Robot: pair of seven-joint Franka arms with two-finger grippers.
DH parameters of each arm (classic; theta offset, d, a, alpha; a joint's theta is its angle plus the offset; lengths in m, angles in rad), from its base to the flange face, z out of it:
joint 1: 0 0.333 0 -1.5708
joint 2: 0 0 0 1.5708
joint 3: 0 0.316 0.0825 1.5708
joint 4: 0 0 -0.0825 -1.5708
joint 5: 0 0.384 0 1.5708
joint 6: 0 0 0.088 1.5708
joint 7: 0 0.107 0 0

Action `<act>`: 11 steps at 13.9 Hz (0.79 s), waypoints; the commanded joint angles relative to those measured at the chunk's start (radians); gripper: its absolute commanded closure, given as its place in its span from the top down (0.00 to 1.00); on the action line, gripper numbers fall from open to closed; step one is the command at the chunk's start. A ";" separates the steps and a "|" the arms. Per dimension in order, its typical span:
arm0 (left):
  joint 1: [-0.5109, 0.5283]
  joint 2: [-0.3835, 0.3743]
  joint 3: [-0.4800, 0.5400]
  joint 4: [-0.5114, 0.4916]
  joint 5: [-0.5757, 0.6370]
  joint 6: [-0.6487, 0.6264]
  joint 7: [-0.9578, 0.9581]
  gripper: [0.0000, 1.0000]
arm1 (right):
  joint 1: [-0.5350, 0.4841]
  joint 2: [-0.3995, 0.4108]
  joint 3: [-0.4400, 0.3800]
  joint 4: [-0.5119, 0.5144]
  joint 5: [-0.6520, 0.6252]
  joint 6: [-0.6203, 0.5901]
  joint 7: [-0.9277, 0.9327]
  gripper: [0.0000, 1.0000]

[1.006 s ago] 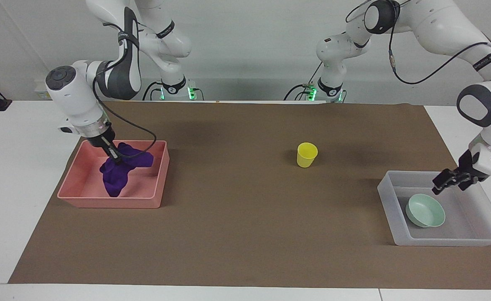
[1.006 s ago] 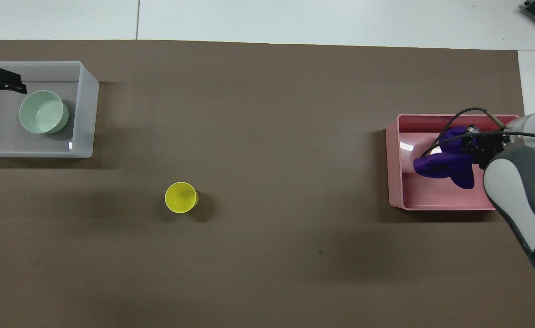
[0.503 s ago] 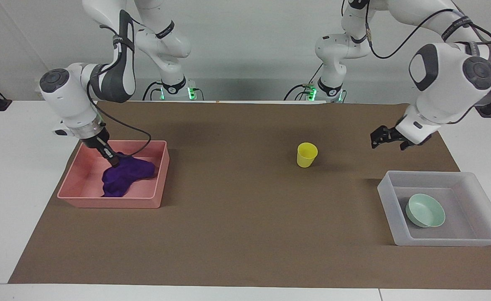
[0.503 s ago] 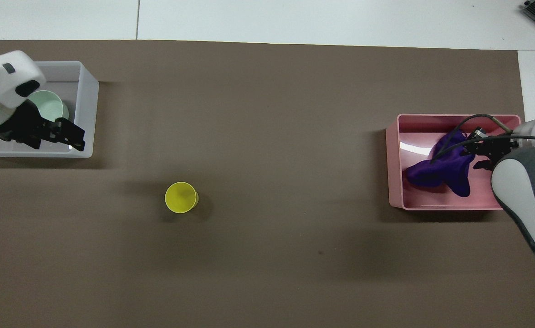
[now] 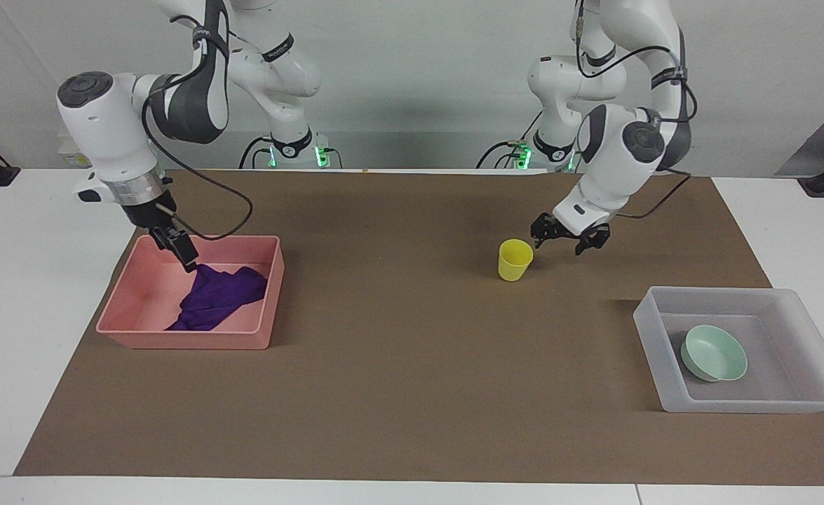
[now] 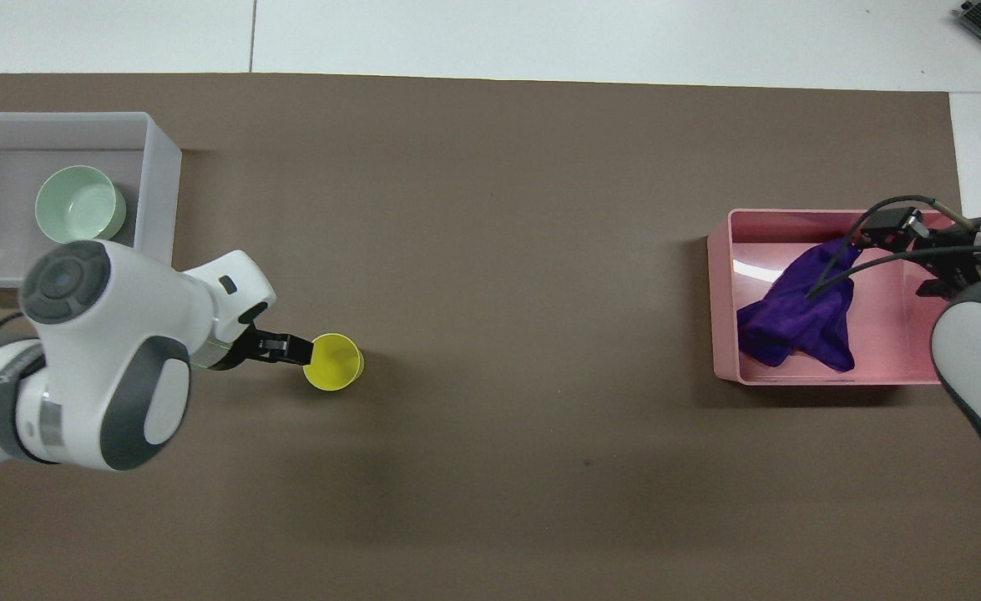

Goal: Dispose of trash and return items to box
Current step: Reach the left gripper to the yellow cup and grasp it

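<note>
The purple cloth rag (image 5: pixel 219 298) lies in the pink tub (image 5: pixel 187 341); it also shows in the overhead view (image 6: pixel 795 313). My right gripper (image 5: pixel 181 254) hangs open just over the tub, and the rag lies below its fingers, clear of them. The yellow cup (image 5: pixel 515 259) stands upright on the brown mat. My left gripper (image 5: pixel 564 240) is open, right beside the cup's rim toward the left arm's end of the table, apart from it. The mint-green bowl (image 5: pixel 713 353) lies in the translucent box (image 5: pixel 646 315).
In the overhead view the left arm's wrist (image 6: pixel 106 359) covers the mat between the box (image 6: pixel 160 209) and the cup (image 6: pixel 333 361). The pink tub (image 6: pixel 720 309) stands at the right arm's end of the brown mat (image 5: pixel 397 365).
My right gripper let the rag drop into the pink tub and rose. My left gripper left the box, with the bowl in it, and swung over to the yellow cup.
</note>
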 commanded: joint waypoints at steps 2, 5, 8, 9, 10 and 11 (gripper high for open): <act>-0.078 -0.005 0.018 -0.078 -0.011 0.133 -0.111 1.00 | 0.069 0.009 0.010 0.168 0.001 -0.182 -0.077 1.00; -0.077 0.018 0.020 -0.076 -0.012 0.133 -0.111 0.10 | 0.132 0.017 0.011 0.260 -0.031 -0.300 -0.154 1.00; -0.066 0.024 0.020 -0.061 -0.012 0.112 -0.117 0.00 | 0.193 0.028 0.010 0.319 -0.089 -0.380 -0.155 1.00; -0.064 0.021 0.020 -0.046 -0.012 0.089 -0.140 0.00 | 0.190 0.028 0.010 0.325 -0.074 -0.396 -0.157 1.00; -0.063 0.018 0.021 -0.015 -0.012 0.049 -0.162 0.00 | 0.190 0.017 0.008 0.325 -0.072 -0.419 -0.165 1.00; -0.060 0.018 0.024 0.035 -0.012 -0.018 -0.177 0.00 | 0.190 0.008 0.008 0.323 -0.072 -0.452 -0.172 1.00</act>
